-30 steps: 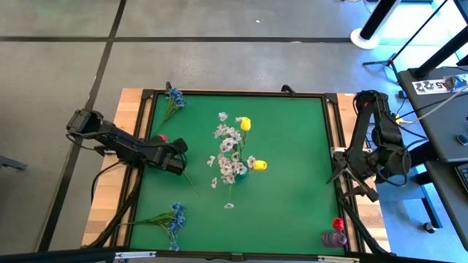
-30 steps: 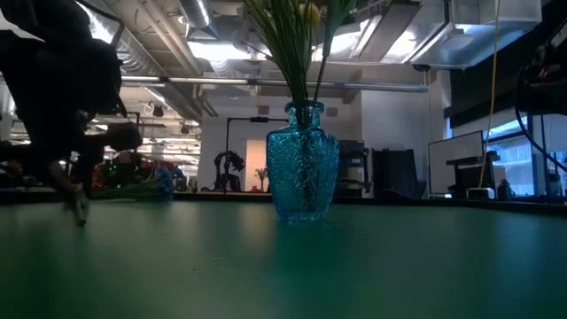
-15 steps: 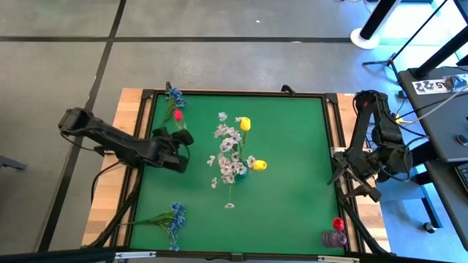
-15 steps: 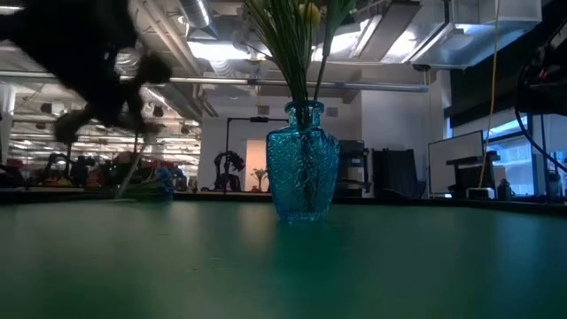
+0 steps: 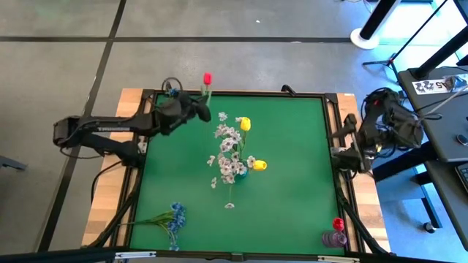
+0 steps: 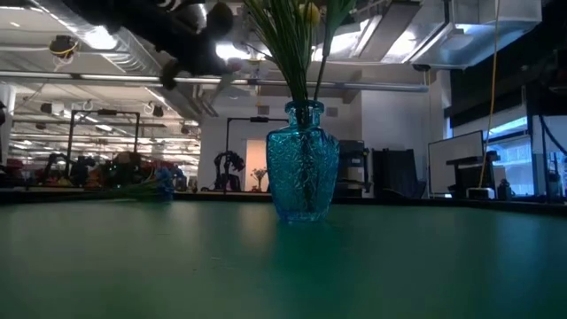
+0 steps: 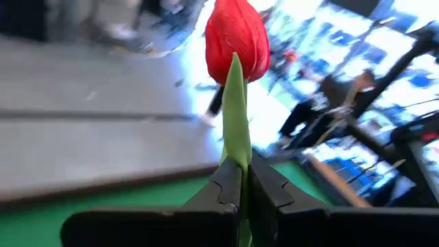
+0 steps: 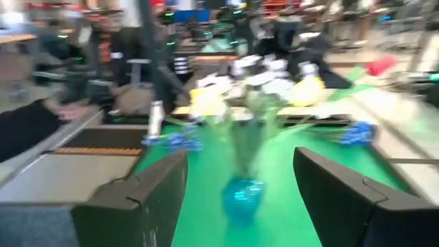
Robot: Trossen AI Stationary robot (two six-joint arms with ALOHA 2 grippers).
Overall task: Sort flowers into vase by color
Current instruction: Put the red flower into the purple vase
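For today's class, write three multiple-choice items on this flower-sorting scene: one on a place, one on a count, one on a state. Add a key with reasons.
1. Where does the blue glass vase stand?
A. near the middle of the green mat
B. at the mat's far left corner
C. off the table

2. How many yellow buds show in the vase?
A. none
B. two
C. five

3. What is the left gripper doing?
A. hanging open and empty
B. shut on the red bud's stem
C. pressing on the vase

Key:
1 A: the high view shows the bouquet mid-mat.
2 B: two yellow heads show from above.
3 B: in the left wrist view the jaws pinch the green stem below the red bud.
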